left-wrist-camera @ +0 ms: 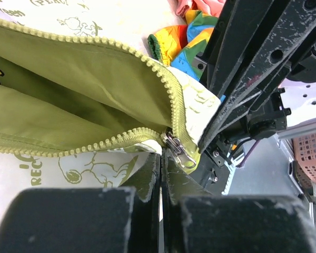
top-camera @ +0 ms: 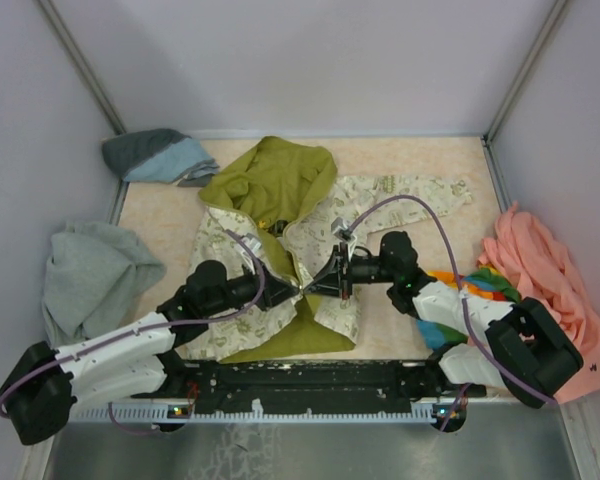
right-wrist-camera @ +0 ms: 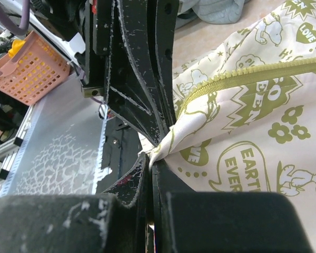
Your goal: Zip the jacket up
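- The jacket (top-camera: 315, 225) lay front-up on the table (top-camera: 380, 325). Its zipper slider (left-wrist-camera: 178, 150) sat at the hem end, nearest the arms, and its olive hood (top-camera: 270, 180) lay well beyond the slider on the far side.
- From the slider the two rows of olive teeth (left-wrist-camera: 95, 45) parted at once, baring the plain lining between them. By that, the zip was joined only at its foot and nearly the whole run was left to close.
- The left gripper (left-wrist-camera: 160, 168) had its jaws pressed fully together just beside the slider, on the hem side. Whether the pull tab or a bit of cloth sat between the tips could not be told.
- The right gripper (right-wrist-camera: 151, 158) had its jaws closed on a corner of cream printed cloth just beside the slider, with the fabric drawn to a tight point. It probably anchored the hem there so the tape stayed taut and the slider had something to pull against.
- Both grippers met nose to nose at the slider, which left little room. The next move would likely need one to hold while the other drew the slider toward the hood.
- A grey sweatshirt (top-camera: 95, 270) lay well to the slider's left, a peach garment (top-camera: 545, 270) lay well to its right, and a multicoloured cloth (left-wrist-camera: 184, 39) lay nearer on the right. None of them touched the slider.
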